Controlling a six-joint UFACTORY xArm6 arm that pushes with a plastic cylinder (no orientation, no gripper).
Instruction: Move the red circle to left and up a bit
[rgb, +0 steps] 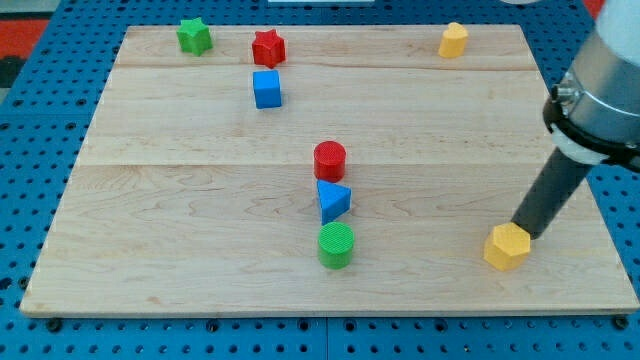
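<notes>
Red circle (330, 160) sits near mid-board, upright, clear on its upper side and on both flanks. Directly below it, touching or very nearly so, is the blue triangle (333, 200); below that, the green circle (336, 245). The three make a short column.

Your tip (522, 232) is far off at the view's lower right, its end against or just behind the yellow hexagon block (507, 247); contact cannot be told from here. No fingers on this rig, just a bare rod, so nothing is held or pinched.

Suggested approach: lift your path clear of the yellow hexagon block first, or it will drag along. Bring the tip round to the red circle's lower-right side. That gap is tight, with the blue triangle close under it, so come in from the right flank slightly low, not from beneath.

Push along a line aimed up-left. Keep the stroke short; the task wants only a bit. A round block tends to roll off the rod, so stay centred on it.

The blue cube (267, 89) and red star (268, 47) lie up-left, well apart. Stop early.
</notes>
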